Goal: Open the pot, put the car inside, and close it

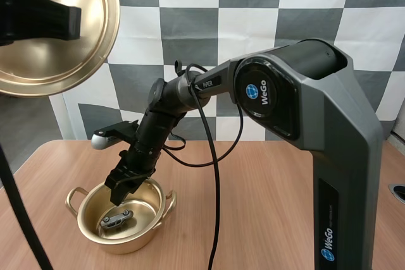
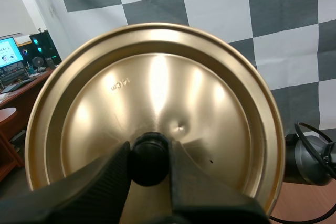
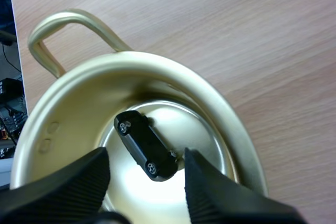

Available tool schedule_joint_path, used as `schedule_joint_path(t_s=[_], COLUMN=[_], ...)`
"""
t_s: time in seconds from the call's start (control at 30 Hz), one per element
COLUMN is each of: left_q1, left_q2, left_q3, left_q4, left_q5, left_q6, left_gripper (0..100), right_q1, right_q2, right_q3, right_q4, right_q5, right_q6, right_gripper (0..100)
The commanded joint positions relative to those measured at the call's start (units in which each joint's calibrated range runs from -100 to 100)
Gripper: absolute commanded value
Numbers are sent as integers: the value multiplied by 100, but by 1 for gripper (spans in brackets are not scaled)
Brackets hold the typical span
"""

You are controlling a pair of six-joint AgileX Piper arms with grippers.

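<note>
The small black car (image 3: 144, 145) lay in the bottom of the gold pot (image 1: 136, 238). In the high view its long way ran from 8 to 2 o'clock. I could not tell front from back. It looked light, hard and smooth, best pinched across its thin sides. The right gripper (image 1: 123, 188) hung open just above it. The left gripper (image 2: 149, 166) squeezed the knob (image 2: 149, 153) of the lid (image 2: 157, 87), up at 10 o'clock from the pot.

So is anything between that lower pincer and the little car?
Nothing: in the right wrist view the open right pincer hangs over the car in the pot.
</note>
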Motion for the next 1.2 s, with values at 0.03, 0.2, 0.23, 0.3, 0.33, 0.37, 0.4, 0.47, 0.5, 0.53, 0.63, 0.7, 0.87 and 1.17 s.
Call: schedule_joint_path(t_s=[0.03, 0.2, 0.23, 0.3, 0.33, 0.37, 0.4, 0.47, 0.5, 0.53, 0.63, 0.7, 0.87, 1.17], left_q1=[5, 5, 5, 5, 5, 5, 5, 5, 5, 5, 5, 5, 5, 5], left_q2=[3, 3, 3, 3, 3, 3, 3, 3, 3, 3, 3, 3, 3, 3], left_q3=[0, 0, 0, 0, 0, 0, 0, 0, 0, 0, 0, 0, 0, 191], left_q4=[-1, -1, -1, -1, -1, -1, -1, -1, -1, -1, -1, -1, -1, 248], left_q5=[0, 0, 0, 0, 0, 0, 0, 0, 0, 0, 0, 0, 0, 0], left_q6=[-6, -6, -6, -6, -6, -6, -6, -6, -6, -6, -6, -6, -6, 24], left_gripper=[0, 0, 0, 0, 0, 0, 0, 0, 0, 0, 0, 0, 0, 0], right_q1=[-3, -3, -3, -3, -3, -3, -3, -58, -103, -153, -398, -570, -1135, -2374], right_q2=[3, 3, 3, -59, -92, -144, -217, -370, -458, -526, -782, -920, -1243, -1687], right_q3=[-3, -3, -3, -32, -103, -201, -348, -729, -954, -1138, -1879, -2290, -2965, -2966], right_q4=[-87, -163, -231, -458, -683, -995, -1342, -1969, -2238, -2378, -2434, -2434, -2370, -601], right_q5=[279, 275, 275, 101, -2, -153, -315, -572, -638, -653, -505, -247, 472, 1423], right_q6=[-46, -75, -75, -75, -53, 65, 275, 770, 943, 1036, 1143, 1181, 1201, 969], right_gripper=[100, 100, 100, 100, 100, 100, 100, 100, 100, 100, 100, 100, 100, 100])
